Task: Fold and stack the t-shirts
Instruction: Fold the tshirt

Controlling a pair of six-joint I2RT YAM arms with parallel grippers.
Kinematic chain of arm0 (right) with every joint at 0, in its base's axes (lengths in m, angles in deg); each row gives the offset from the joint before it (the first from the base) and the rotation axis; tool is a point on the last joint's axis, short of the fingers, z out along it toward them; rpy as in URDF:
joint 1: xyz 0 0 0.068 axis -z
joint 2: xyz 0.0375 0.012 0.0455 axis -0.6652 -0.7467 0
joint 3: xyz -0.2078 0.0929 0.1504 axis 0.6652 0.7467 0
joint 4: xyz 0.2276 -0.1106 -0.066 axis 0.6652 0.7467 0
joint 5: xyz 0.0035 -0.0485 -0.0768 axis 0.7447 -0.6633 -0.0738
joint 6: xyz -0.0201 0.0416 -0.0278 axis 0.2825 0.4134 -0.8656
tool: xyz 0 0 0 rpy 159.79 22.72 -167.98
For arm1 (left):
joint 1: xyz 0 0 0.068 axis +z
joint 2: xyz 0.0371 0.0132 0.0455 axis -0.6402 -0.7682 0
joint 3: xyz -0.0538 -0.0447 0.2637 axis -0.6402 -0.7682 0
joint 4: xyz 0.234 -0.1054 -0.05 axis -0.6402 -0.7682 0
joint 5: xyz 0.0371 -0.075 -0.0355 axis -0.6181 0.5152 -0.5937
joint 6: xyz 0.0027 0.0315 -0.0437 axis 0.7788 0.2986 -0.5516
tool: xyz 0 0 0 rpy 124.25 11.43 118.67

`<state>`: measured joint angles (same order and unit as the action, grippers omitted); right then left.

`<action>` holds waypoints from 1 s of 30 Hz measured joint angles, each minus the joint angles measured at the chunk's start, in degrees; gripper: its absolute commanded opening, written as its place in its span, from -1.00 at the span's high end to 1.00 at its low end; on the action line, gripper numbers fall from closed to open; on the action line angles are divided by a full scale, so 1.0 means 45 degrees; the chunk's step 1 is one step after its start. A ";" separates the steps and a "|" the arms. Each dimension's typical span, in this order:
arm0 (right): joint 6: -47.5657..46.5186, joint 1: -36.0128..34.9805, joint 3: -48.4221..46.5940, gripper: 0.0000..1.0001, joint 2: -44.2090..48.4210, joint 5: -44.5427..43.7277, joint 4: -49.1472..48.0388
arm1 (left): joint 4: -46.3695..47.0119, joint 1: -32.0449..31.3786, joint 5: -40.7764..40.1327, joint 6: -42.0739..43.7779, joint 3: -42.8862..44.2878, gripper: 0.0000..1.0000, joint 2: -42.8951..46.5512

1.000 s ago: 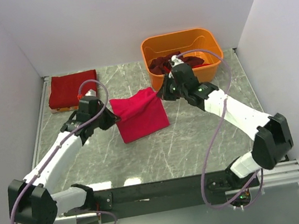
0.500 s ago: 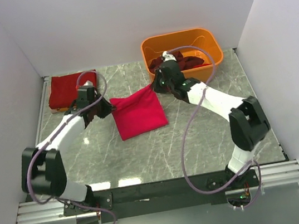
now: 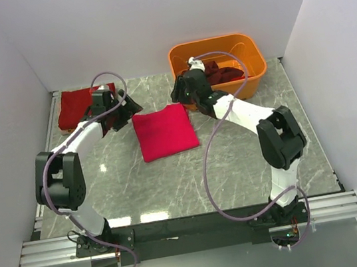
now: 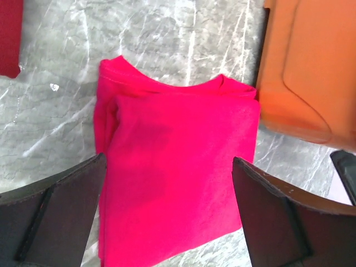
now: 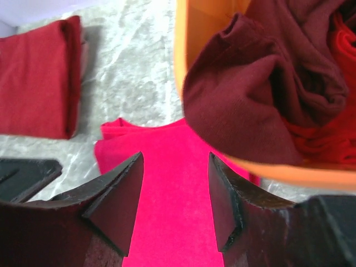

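A bright pink-red t-shirt (image 3: 164, 130) lies folded and flat on the marble table, collar edge toward the back. In the left wrist view the t-shirt (image 4: 178, 167) fills the space under my left gripper (image 4: 169, 161), whose jaws stand wide open, holding nothing. My left gripper (image 3: 126, 109) hovers at the shirt's far left corner. At the far right corner, by the tub, is my right gripper (image 3: 179, 94). Its jaws (image 5: 175, 158) are open above the pink cloth (image 5: 172, 194), empty. A folded dark red t-shirt (image 3: 82, 106) lies at the back left.
The orange tub (image 3: 245, 41) stands at the back right with a crumpled maroon shirt (image 5: 250, 94) and a scarlet one (image 5: 334, 44) inside; the maroon one hangs over the near rim. White walls close in the table on three sides.
Both grippers opened and let go of the pink shirt's far corners. The shirt settled flat on the table. Both arms reached farther toward the back.
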<state>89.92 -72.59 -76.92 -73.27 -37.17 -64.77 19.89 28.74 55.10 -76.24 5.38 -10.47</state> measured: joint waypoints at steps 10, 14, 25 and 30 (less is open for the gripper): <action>0.0350 -0.0471 0.2560 -0.25 0.1496 0.1409 -0.0952 | 0.0408 -0.0092 0.0797 0.0121 -0.0651 -0.99 0.0151; 0.0466 -0.0719 0.2662 -0.30 0.1205 0.1734 -0.0874 | 0.0665 -0.0495 0.1141 0.0117 -0.0646 -0.99 -0.0340; 0.0651 -0.0772 0.3677 -0.37 0.0005 0.2346 -0.0719 | 0.1404 -0.1263 0.1681 -0.0044 -0.1685 -0.99 -0.1365; 0.0835 -0.1117 0.5246 -0.37 0.0379 0.2540 -0.1603 | 0.2283 -0.1399 0.1656 -0.0141 -0.2905 -0.99 -0.0617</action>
<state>93.68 -77.62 -53.32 -71.56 -25.74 -71.98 30.16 22.44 62.56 -76.87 -7.69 -13.25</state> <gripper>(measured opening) 0.685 0.994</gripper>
